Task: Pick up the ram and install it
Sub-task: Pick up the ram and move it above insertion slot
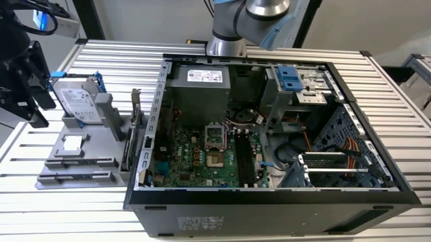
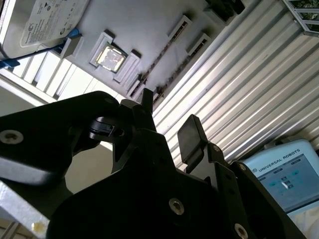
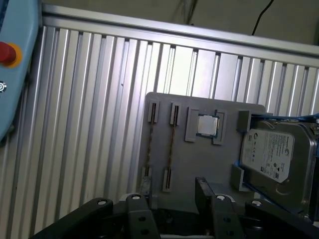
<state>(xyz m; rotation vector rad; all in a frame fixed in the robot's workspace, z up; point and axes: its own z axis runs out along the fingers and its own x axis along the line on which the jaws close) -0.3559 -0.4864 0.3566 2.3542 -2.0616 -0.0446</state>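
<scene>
Position: the gripper [image 3: 174,191] hangs above the grey holder tray [image 3: 199,164] on the ribbed table [image 3: 89,124]. Its fingers [image 3: 204,186] are spread wide and hold nothing.

Item: the ram [image 3: 171,144] stands on edge in end brackets on the tray, so only its thin top edge shows. It is roughly in line with the gap between the fingers and apart from them. A second stick [image 3: 150,144] stands just beside it, parallel. A processor chip [image 3: 207,125] and a hard drive [image 3: 274,154] sit further along the tray. In the exterior view the open computer case [image 1: 269,201] lies at that view's right of the tray.

Assessment: the stick is judged light, stiff and very thin, and likely brittle under twist. Its chips and contact edge are vulnerable. The best hold appears to be a pinch across the two flat faces, near mid-length at the exposed top edge, which keeps it balanced. The close neighbour leaves little room for a finger, so a slight misalignment could knock it.
</scene>
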